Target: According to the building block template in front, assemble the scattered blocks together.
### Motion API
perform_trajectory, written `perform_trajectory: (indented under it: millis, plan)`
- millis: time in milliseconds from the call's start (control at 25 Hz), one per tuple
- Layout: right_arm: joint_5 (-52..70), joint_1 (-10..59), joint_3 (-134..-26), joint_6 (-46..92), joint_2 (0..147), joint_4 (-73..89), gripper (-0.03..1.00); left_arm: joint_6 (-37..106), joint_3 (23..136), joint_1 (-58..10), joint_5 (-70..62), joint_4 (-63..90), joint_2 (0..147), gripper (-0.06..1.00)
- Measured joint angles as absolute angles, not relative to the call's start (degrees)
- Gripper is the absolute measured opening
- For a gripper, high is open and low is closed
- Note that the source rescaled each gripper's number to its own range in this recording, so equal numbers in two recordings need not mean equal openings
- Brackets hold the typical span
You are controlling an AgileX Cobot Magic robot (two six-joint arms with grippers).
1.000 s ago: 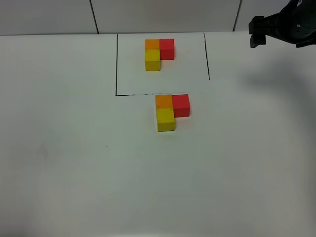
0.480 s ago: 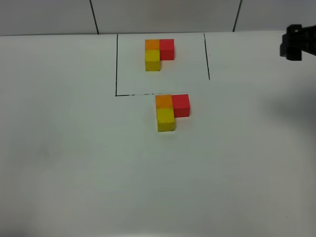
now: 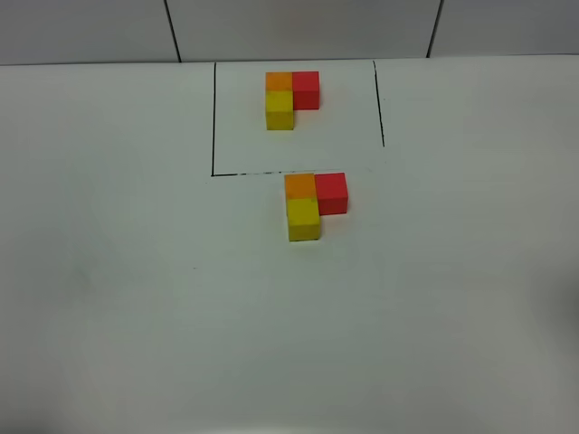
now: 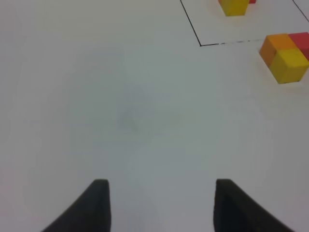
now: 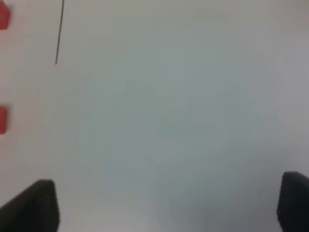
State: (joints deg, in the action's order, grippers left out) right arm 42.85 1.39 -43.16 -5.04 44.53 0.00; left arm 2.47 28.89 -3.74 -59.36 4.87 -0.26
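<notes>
Small matte orange, red and yellow cubes (image 3: 312,202) joined in an L on the white tabletop (image 3: 136,298), just outside the black-line frame (image 3: 213,117) holding the matching L-shaped template (image 3: 289,98), left hand (image 4: 159,205) pressed nearly together over bare tabletop, right hand (image 5: 166,203) spread wide, both empty

Even, bright, diffuse light fills the white table (image 3: 136,298), with no glare. The scattered blocks (image 3: 315,204) cast only faint, soft shadows. The high view is sharp. Both wrist views are softer, the right one noticeably blurred, with dark fingertips (image 5: 34,205) out of focus.
</notes>
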Motion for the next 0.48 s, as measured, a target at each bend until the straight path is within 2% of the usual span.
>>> perform_trajectory:
  millis: [480]
  plan:
    - [56.5, 1.4, -34.7, -5.0, 20.0, 1.2, 0.92, 2.5, 28.9, -3.7, -59.4, 4.9, -0.3, 0.09]
